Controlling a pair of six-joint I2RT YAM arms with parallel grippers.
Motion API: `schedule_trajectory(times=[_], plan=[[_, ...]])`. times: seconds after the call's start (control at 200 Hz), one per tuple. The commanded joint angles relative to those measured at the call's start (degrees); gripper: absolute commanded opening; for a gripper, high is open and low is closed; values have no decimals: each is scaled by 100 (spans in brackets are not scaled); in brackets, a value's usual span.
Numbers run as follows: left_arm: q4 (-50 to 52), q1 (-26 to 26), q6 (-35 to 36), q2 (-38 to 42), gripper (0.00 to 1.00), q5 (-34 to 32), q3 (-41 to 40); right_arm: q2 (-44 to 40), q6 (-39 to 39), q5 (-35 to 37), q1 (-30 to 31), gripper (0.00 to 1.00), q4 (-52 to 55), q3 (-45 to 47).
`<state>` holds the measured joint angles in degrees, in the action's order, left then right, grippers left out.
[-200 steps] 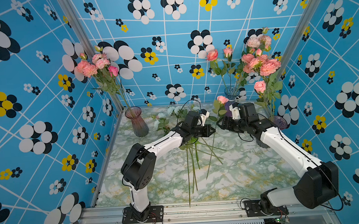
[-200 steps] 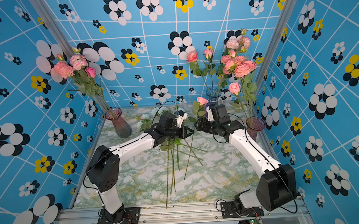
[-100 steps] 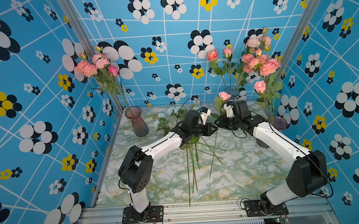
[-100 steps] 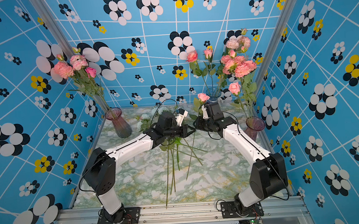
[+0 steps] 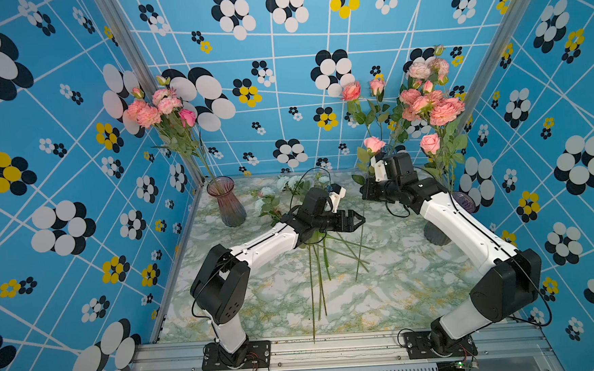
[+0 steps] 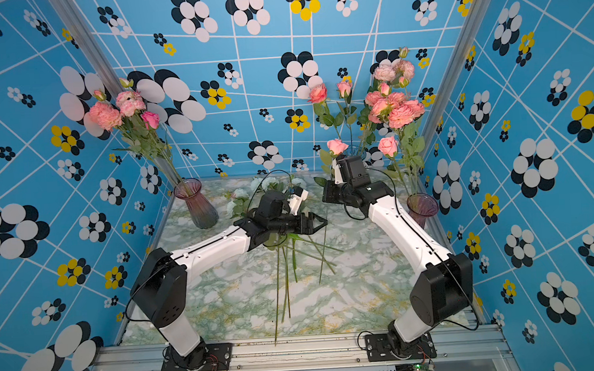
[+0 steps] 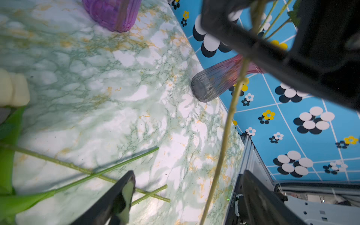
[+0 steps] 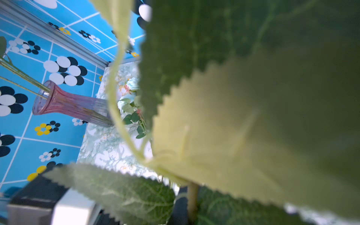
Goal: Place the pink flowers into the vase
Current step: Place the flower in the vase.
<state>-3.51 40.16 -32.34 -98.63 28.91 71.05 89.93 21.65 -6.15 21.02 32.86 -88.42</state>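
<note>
In both top views, just right of centre, the right gripper (image 5: 366, 192) is clamped tight on the long thin green stem of a single pink artificial rose (image 5: 374, 144). The stem's long axis stands nearly upright, with the bloom toward the frame's top and the cut end slanting down-left over the green-veined marble tabletop (image 5: 401, 293). The left gripper (image 5: 359, 220) is spread wide and holds nothing. In the left wrist view the stem passes between its fingers (image 7: 124, 194) with gaps on either side. At upper left, a ribbed pink glass vase (image 5: 226, 204) holds other pink flowers (image 5: 158, 108).

Loose stems (image 5: 317, 263) crossing mid-table, left vase (image 5: 226, 204) in far corner, right vase (image 6: 421, 210) by wall, front tabletop (image 5: 401, 293) open.
</note>
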Motion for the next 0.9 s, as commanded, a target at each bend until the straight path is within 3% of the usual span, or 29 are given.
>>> schedule_trajectory(times=[0.0, 0.185, 0.375, 0.565, 0.775, 0.894], plan=[[294, 3, 356, 537, 100, -158, -289, -199, -878, 615, -1, 0, 597, -632], [381, -52, 587, 665, 99, -191, -369, -1004, -1872, 1036, -1, 0, 675, -966], [386, -83, 713, 574, 99, -104, -181, -2013, -2895, 2272, -38, 0, 552, -1280], [277, -99, 680, 494, 100, 14, -164, -2399, -3851, 3509, -328, 0, -108, -1646], [265, -105, 685, 561, 99, 33, -208, -2074, -3863, 3665, -1384, 0, -1085, -1744], [293, -105, 735, 633, 100, -2, -232, -1795, -3469, 3450, -1935, 0, -1466, -1557]])
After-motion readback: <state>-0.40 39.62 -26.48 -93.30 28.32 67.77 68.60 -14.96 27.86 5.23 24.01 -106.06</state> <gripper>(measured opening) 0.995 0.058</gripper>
